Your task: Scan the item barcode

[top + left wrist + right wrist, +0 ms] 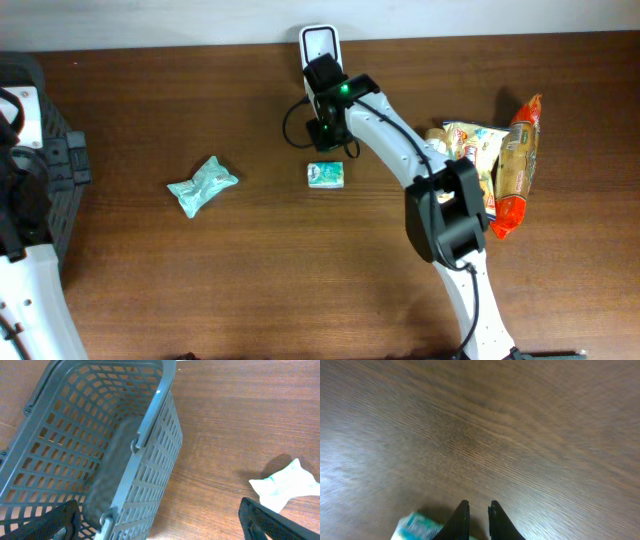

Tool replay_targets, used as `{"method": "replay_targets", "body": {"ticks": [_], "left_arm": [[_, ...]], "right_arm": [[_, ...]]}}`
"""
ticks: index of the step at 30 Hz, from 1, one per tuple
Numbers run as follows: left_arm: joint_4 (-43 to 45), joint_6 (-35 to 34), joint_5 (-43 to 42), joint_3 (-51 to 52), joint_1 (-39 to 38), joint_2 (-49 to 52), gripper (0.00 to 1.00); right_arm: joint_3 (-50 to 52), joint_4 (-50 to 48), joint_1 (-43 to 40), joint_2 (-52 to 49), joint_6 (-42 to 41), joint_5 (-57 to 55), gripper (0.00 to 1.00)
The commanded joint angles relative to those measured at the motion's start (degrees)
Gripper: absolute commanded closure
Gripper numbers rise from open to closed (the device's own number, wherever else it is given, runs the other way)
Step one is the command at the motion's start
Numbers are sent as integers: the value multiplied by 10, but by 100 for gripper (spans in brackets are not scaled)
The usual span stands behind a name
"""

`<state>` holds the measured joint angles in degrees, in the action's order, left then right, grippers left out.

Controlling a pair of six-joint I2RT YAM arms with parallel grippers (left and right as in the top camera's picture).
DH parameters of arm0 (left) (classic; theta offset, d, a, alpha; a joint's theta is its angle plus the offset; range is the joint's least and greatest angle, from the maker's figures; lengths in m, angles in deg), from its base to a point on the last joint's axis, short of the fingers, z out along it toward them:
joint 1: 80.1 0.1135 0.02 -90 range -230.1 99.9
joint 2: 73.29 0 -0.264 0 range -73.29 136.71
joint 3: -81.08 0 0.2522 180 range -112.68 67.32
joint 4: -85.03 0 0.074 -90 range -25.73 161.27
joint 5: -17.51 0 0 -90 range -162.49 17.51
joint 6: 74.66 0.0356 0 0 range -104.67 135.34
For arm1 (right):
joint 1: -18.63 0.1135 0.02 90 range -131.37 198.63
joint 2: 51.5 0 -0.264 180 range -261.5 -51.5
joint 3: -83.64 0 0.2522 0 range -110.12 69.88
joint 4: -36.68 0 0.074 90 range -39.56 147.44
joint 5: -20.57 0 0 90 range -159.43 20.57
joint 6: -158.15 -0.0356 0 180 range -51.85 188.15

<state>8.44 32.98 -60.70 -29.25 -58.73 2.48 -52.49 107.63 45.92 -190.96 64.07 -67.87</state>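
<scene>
A small green-and-white box [325, 175] lies flat on the brown table, just below my right gripper [326, 135]. In the right wrist view that box [415, 527] shows blurred at the bottom left, beside and partly behind the left finger. My right gripper [478, 507] has its jaws almost together, and only bare wood shows in the narrow gap. A white-and-black scanner [319, 45] stands at the table's far edge, right behind the right arm. My left gripper [160, 525] is wide open over the basket's rim and holds nothing.
A grey slatted basket [150, 425] sits at the far left of the table [250, 280]. A teal-and-white pouch [202, 185] lies left of centre, also seen as the pouch [285, 485] beside the basket. Several snack packs [505, 160] are piled at the right.
</scene>
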Motion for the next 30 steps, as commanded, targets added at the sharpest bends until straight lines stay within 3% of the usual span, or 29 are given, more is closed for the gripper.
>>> {"method": "replay_targets", "body": {"ticks": [1,8,10,13,15,16,18,23,30], "left_arm": [[1,7,-4,-3,2,-1,1],[1,7,-4,-3,2,-1,1],[1,7,-4,-3,2,-1,1],[1,7,-4,-3,2,-1,1],[1,7,-4,-3,2,-1,1],[2,7,-4,-3,2,-1,1],[1,7,-4,-3,2,-1,1],[2,7,-4,-3,2,-1,1],[2,7,-4,-3,2,-1,1]], "right_arm": [[-5,-4,5,-24,-4,98,86],[-6,165,39,-21,41,134,90],[-9,175,38,-3,54,152,90],[-80,209,26,36,39,152,89],[-134,252,-8,41,-17,152,81],[-136,269,-35,41,-51,152,71],[-98,294,-84,39,-61,152,67],[88,202,-73,39,-70,165,69],[112,98,-10,39,-37,212,73]]}}
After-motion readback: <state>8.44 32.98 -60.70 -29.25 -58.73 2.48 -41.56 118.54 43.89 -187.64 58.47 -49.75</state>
